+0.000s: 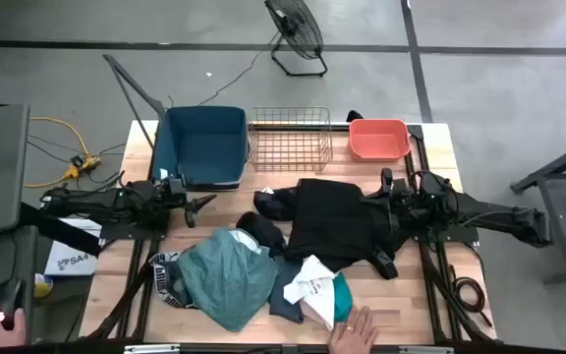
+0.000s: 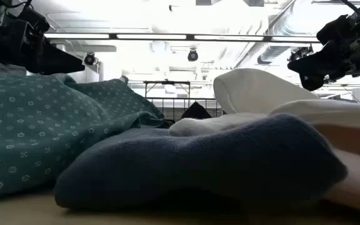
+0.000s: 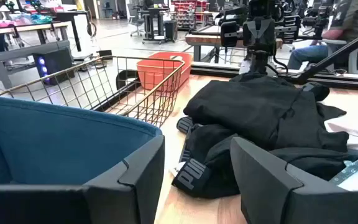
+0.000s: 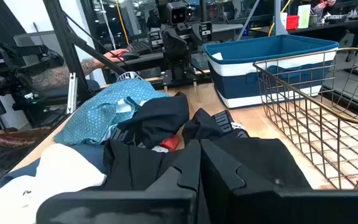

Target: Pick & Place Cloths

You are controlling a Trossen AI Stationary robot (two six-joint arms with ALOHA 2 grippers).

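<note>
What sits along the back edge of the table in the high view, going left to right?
Blue tub → wire basket → coral tub. All three look empty from above; the cloths lie nearer the front.

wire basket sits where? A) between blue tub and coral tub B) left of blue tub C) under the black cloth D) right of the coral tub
A: in the high view the wire basket stands between the blue tub and the coral tub.

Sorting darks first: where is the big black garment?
High view: the black garment lies right of table centre, below the wire basket, against the right gripper.
</note>
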